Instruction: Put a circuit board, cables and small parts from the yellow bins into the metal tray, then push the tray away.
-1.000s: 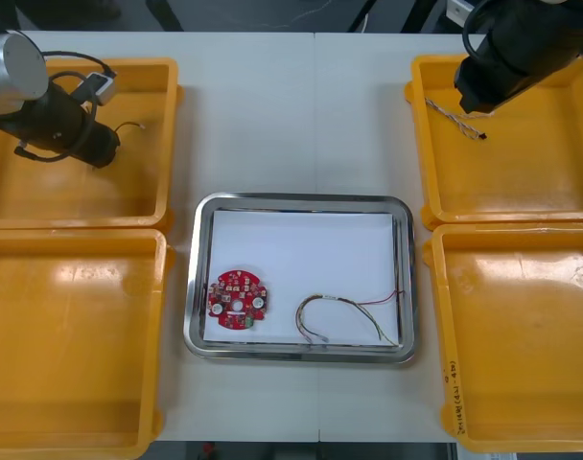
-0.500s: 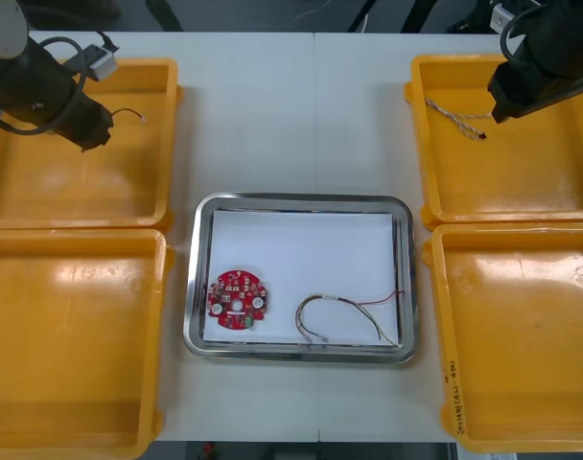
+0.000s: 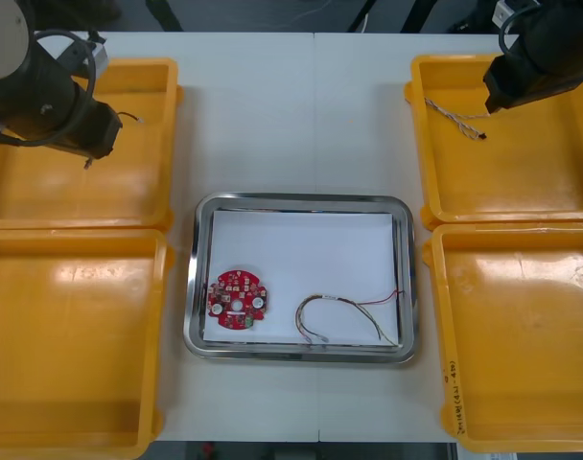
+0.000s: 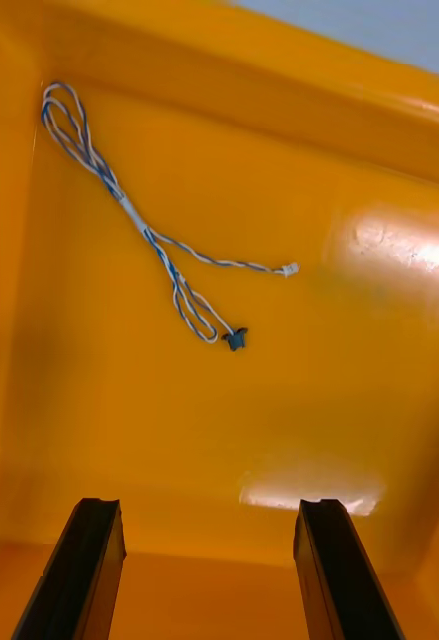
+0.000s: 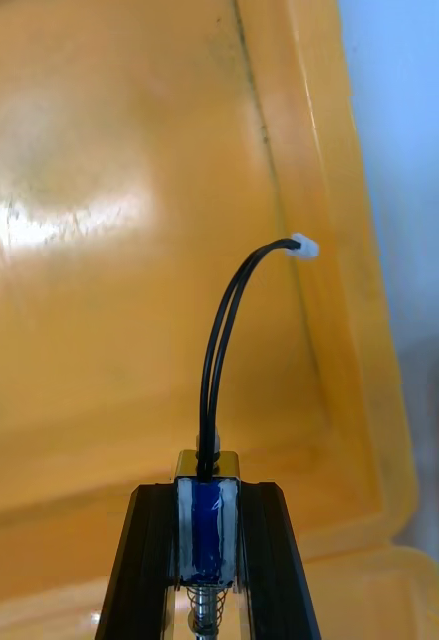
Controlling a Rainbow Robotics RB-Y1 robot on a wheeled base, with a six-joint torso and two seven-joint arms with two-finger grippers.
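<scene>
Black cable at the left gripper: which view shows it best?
Left wrist view: the black cable arcs up from the left gripper, shut on the blue solenoid at its end, white plug visible. The front view shows a short piece beside that gripper over a yellow bin.

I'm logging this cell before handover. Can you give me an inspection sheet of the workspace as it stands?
Surface: light flat table, with a seam down its middle.
Job's things: shiny metal tray with a white inside at the middle, holding a round red circuit board and a thin red and yellow cable.
Clutter: nothing seen.
Grippers: left gripper shut on a small blue solenoid with two black wires, over the far left yellow plastic bin; right gripper open over the far right yellow plastic bin.
Cables: twisted blue and white cable lies loose in the far right bin, beyond the right gripper's fingers.
Surroundings: dark shapes beyond the table's far edge, too unclear to name.
</scene>
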